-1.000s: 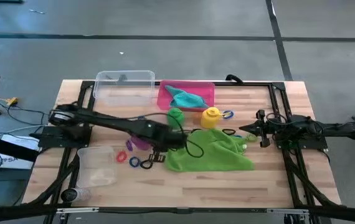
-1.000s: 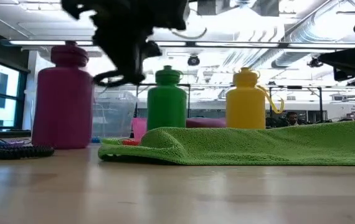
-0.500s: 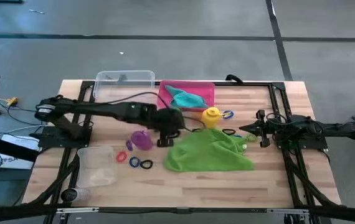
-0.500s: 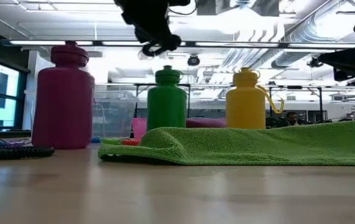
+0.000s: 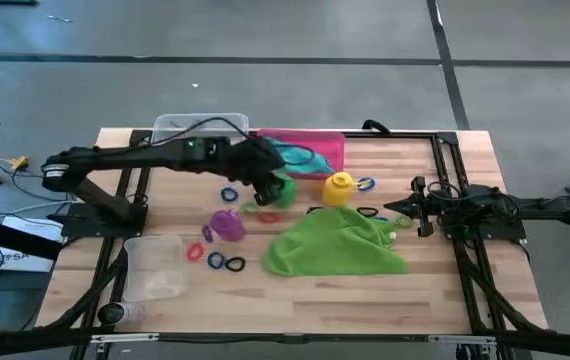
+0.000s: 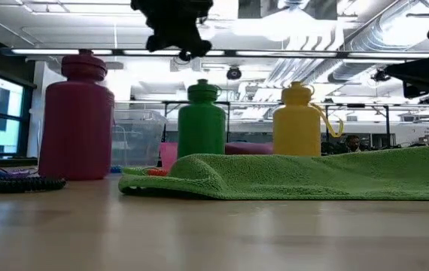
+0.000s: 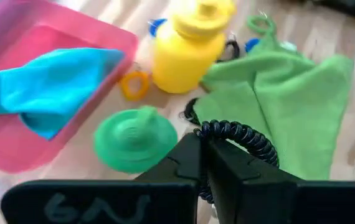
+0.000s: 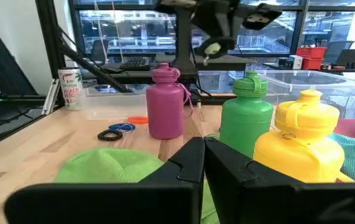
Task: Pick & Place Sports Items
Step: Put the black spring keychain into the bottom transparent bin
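My left gripper (image 5: 268,188) hangs above the green bottle (image 5: 283,188), shut on a black coil ring (image 7: 235,133). It also shows high in the low view (image 6: 184,51). The purple bottle (image 5: 228,224) and the yellow bottle (image 5: 340,186) stand upright on the table. The large green cloth (image 5: 337,243) lies spread in front of them. The teal cloth (image 5: 303,156) lies in the pink tray (image 5: 333,146). Small coloured rings (image 5: 223,260) lie scattered on the table. My right gripper (image 5: 395,211) waits at the right, shut and empty. My left gripper pinches the black coil ring's near part (image 7: 210,132) between its two fingers, at their free ends. The fingers come from above, pointing down. The rest of the ring sticks out past the fingertips, lifted clear of the table and bottles.
A clear tub (image 5: 183,127) stands at the far edge beside the pink tray. Another clear tub (image 5: 155,268) stands at the near left. More rings lie by the yellow bottle (image 5: 365,185) and left of the green bottle (image 5: 230,193).
My left gripper has gone from the green cloth's near left corner toward the table's far edge and up, carrying the black coil ring. It now hangs over the green bottle. The bottles and cloths have kept still.
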You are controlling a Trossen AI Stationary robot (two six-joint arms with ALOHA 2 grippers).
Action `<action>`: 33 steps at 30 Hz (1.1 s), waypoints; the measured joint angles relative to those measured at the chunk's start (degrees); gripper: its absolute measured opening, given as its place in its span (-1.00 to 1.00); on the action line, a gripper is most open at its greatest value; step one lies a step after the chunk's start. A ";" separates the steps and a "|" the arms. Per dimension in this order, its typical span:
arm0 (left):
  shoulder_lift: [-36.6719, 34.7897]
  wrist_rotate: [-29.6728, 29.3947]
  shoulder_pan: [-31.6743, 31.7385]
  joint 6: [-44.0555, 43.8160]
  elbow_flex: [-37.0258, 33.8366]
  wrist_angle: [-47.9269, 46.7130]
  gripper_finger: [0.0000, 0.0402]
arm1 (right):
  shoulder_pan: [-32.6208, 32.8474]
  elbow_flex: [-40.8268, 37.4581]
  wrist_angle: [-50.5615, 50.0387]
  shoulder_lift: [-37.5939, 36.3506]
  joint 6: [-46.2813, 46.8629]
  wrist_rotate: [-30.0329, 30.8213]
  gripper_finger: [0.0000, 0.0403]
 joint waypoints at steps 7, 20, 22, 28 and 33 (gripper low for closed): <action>-3.97 0.67 -0.07 -2.47 0.00 -0.85 -0.99 | 0.00 0.00 0.00 0.00 0.01 -0.01 -1.00; -13.28 2.89 -9.67 -3.33 0.07 -12.99 -0.99 | 0.00 -0.02 0.00 -0.01 0.01 0.00 -1.00; -14.99 2.89 -11.97 -3.34 0.07 -15.07 -0.99 | 0.00 0.00 0.00 0.01 -0.01 -0.01 -1.00; -19.79 2.57 -19.50 -7.88 -0.18 -20.40 -0.99 | 0.00 -0.01 0.00 0.00 0.00 0.00 -1.00; -23.70 0.31 -27.75 -12.74 -3.58 -20.76 -0.99 | 0.00 0.00 0.00 0.01 0.01 0.00 -1.00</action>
